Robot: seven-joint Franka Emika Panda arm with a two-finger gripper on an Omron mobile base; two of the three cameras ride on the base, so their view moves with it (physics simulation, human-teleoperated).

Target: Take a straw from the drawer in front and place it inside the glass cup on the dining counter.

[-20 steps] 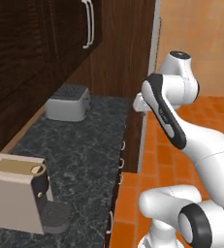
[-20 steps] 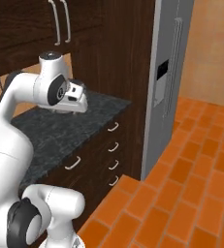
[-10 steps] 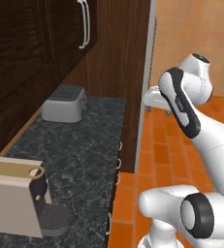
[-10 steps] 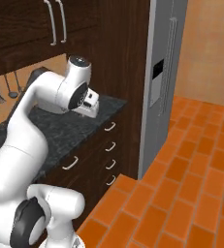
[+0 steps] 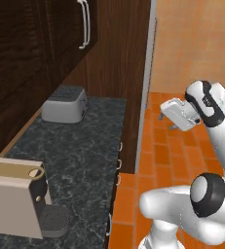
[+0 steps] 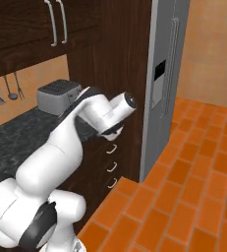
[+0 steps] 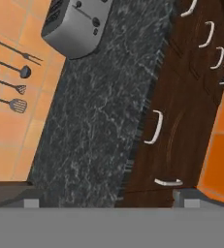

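Up close, a beige coffee machine [image 5: 20, 197] stands at the near end of the black speckled tabletop [image 5: 82, 160], with a grey toaster [image 5: 64, 103] well apart at the far end beneath dark wooden wall cupboards [image 5: 46, 44]. Level with the toaster, out over the orange tiled floor [image 5: 158, 151], the robot's gripper [image 5: 165, 113] hangs with its jaws spread wide and holding nothing. Below the tabletop's edge run dark brown drawers [image 7: 179, 121] with small silvery handles, all pushed in; the straw and the glass cup cannot be made out. Kitchen utensils [image 7: 11, 72] hang on the orange wall behind. Farthest off, a tall steel fridge [image 6: 164, 83] stands beside the cupboards.
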